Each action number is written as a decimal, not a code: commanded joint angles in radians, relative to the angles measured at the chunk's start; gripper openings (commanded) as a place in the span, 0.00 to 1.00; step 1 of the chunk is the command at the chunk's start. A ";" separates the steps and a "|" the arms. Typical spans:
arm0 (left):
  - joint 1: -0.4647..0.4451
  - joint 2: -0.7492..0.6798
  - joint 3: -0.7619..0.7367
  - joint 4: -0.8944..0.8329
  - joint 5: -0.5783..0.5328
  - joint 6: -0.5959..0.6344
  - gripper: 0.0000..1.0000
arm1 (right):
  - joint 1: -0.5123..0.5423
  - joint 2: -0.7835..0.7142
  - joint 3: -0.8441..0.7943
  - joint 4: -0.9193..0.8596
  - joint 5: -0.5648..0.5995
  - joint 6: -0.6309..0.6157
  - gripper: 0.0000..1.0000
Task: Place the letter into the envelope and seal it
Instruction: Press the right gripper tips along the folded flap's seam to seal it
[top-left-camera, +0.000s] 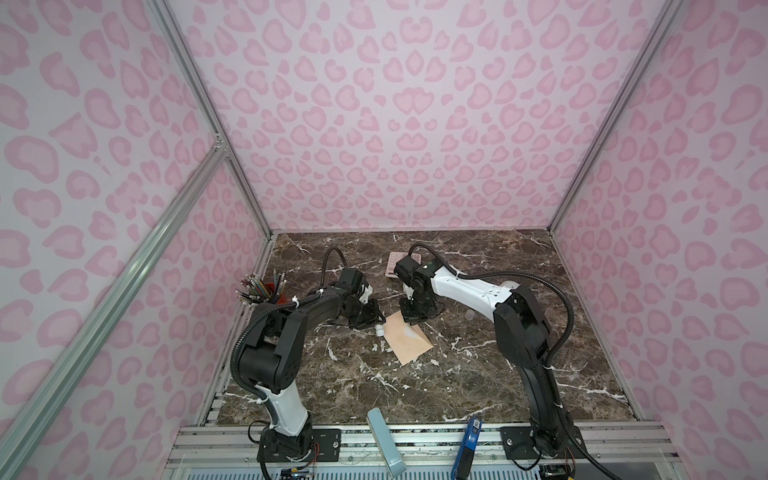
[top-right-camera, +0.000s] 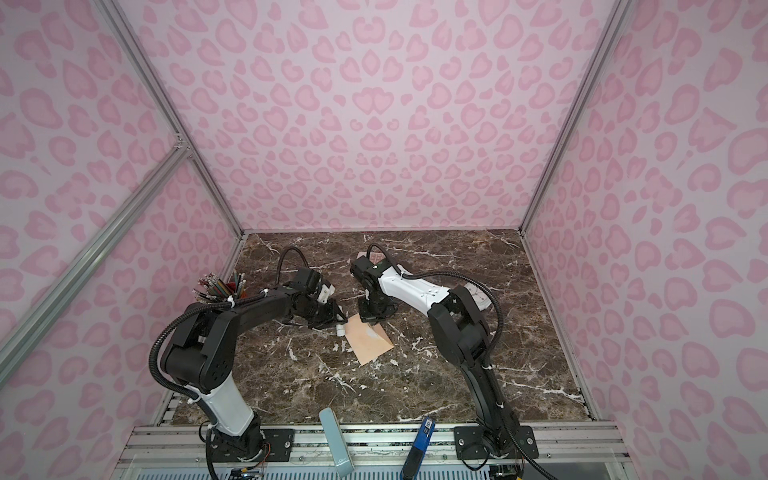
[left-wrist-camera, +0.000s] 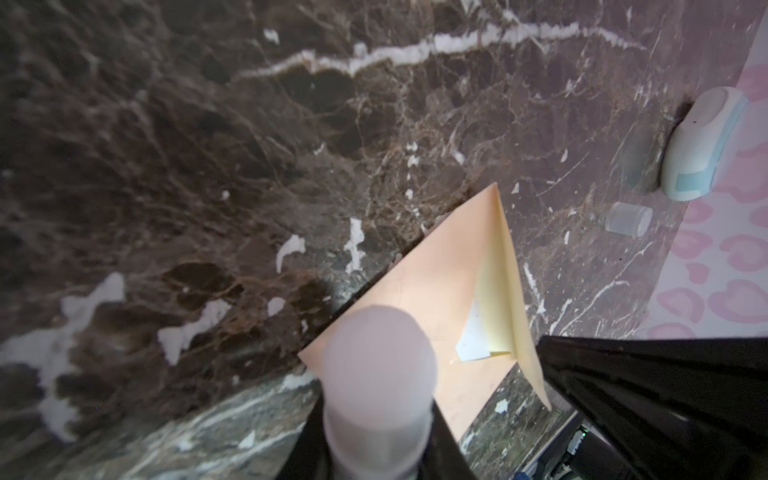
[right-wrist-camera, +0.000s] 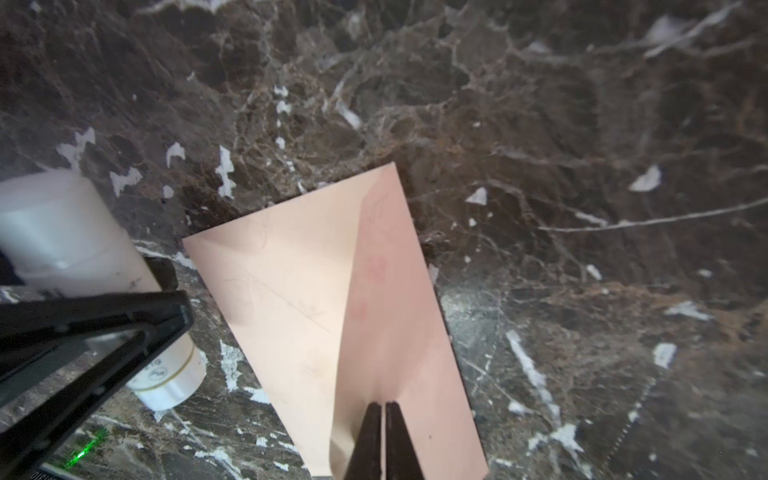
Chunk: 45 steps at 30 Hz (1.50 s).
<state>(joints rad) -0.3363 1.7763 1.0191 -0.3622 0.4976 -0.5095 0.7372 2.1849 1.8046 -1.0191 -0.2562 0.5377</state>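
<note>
The peach-tan envelope lies askew on the marble table in both top views. My right gripper is shut on the edge of its flap, which it holds raised off the body. The flap's cream inner side shows in the left wrist view. Under it a white corner of the letter peeks out of the envelope. My left gripper is shut on a white glue stick, whose tip is at the envelope's left corner.
A pink calculator lies behind the right arm. A cup of pencils stands at the left wall. A white-and-blue device and a small clear cap lie to the right. A grey case and a blue tool rest on the front rail.
</note>
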 joint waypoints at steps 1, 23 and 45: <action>0.000 0.015 0.012 -0.009 -0.008 0.024 0.04 | 0.010 0.027 0.009 -0.013 -0.008 -0.007 0.07; 0.002 0.038 0.024 -0.022 -0.005 0.026 0.04 | 0.053 0.142 0.035 -0.039 0.027 -0.008 0.07; 0.002 0.017 0.022 -0.026 0.000 0.026 0.04 | 0.082 0.205 0.026 -0.055 0.061 -0.003 0.18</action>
<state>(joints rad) -0.3347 1.8011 1.0321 -0.3737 0.4904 -0.4969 0.8112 2.3272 1.8595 -1.0618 -0.2111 0.5354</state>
